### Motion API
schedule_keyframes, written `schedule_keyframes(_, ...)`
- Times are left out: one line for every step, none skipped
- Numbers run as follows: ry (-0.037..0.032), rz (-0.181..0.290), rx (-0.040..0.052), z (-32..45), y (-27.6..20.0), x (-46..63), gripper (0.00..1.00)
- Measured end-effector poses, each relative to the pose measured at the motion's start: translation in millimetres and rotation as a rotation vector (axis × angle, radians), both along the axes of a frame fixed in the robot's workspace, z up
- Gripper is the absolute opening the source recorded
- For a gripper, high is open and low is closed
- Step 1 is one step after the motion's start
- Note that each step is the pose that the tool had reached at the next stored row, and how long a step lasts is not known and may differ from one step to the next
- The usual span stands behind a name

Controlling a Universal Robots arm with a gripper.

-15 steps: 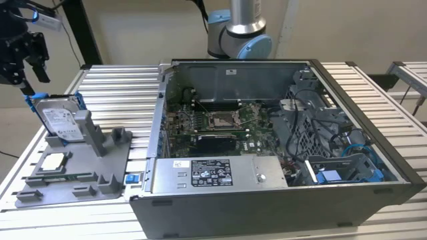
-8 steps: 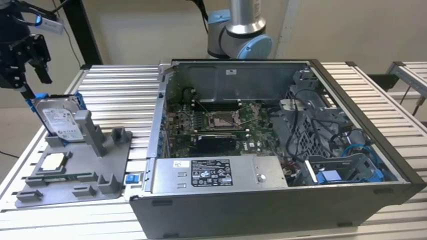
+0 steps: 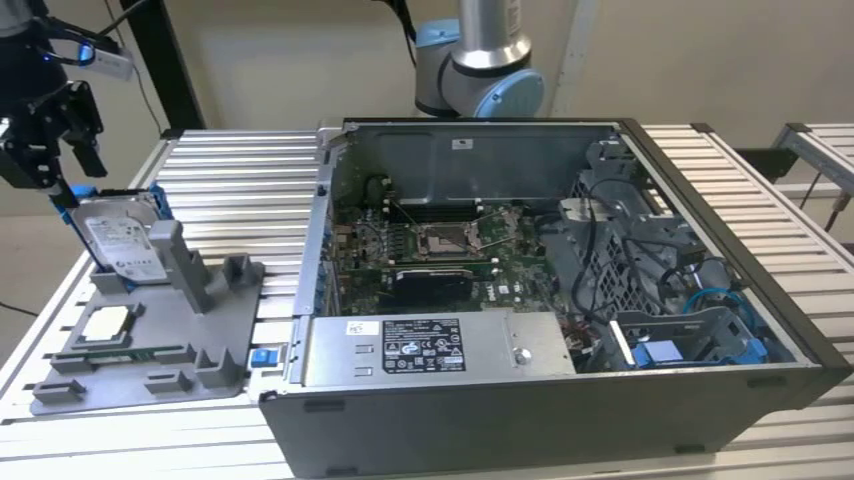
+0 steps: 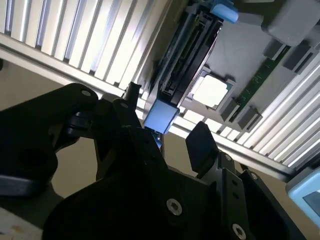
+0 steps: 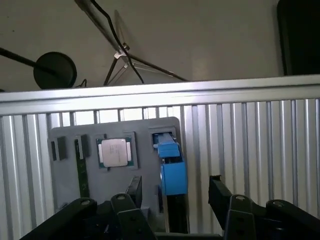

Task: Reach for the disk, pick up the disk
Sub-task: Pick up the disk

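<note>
**Open gripper poised over the upright disk**

Nearest, at the exterior view's left, on the ribbed aluminium table: a grey moulded plastic holder. In its near pockets, a small square silver processor chip and a thin green memory stick. Just beside its right edge, a small blue plastic bracket.

Farther back in the same holder, standing on edge: the disk, a flat silver-grey metal hard drive with a white label and blue plastic rails.

Right above the disk's top edge: the black gripper, released, jaws spread, holding nothing. In the first wrist view, a blue rail end between the two black fingers, with a gap on each side.

To the right, filling the middle of the table: a large dark grey computer case, lying open, with a green motherboard inside and a silver power supply box at its near wall.

Farthest, behind the case: the silver-and-blue robot arm base.
</note>
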State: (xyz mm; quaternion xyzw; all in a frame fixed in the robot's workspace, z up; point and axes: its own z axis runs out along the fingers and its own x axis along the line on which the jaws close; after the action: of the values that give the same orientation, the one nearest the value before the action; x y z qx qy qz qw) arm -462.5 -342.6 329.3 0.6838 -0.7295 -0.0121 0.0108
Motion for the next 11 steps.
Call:
schedule_keyframes(0.0, 0.004, 0.0, -1.4, -0.2, 0.0, 1.0)
schedule_keyframes(0.0, 0.008, 0.0, -2.7, -0.6, 0.0, 1.0)
schedule_keyframes(0.0, 0.009, 0.0, -3.9, -0.8, -0.2, 1.0)
schedule_keyframes(0.0, 0.011, 0.0, -5.3, -0.9, -0.3, 1.0)
schedule_keyframes(0.0001, 0.012, 0.0, -6.7, -1.0, -0.5, 1.0)
schedule_keyframes(0.0, 0.014, 0.0, -8.2, -1.2, -0.5, 1.0)
schedule_keyframes(0.0001, 0.015, 0.0, -9.8, -1.4, -0.6, 1.0)
schedule_keyframes(0.0, 0.017, 0.0, -11.3, -1.6, -0.7, 1.0)
schedule_keyframes(0.0, 0.018, 0.0, -12.6, -1.8, -0.8, 1.0)
schedule_keyframes(-0.0001, 0.02, 0.0, -14.0, -2.0, -1.0, 1.0)
schedule_keyframes(0.0, 0.022, 0.0, -15.4, -2.3, -1.1, 1.0)
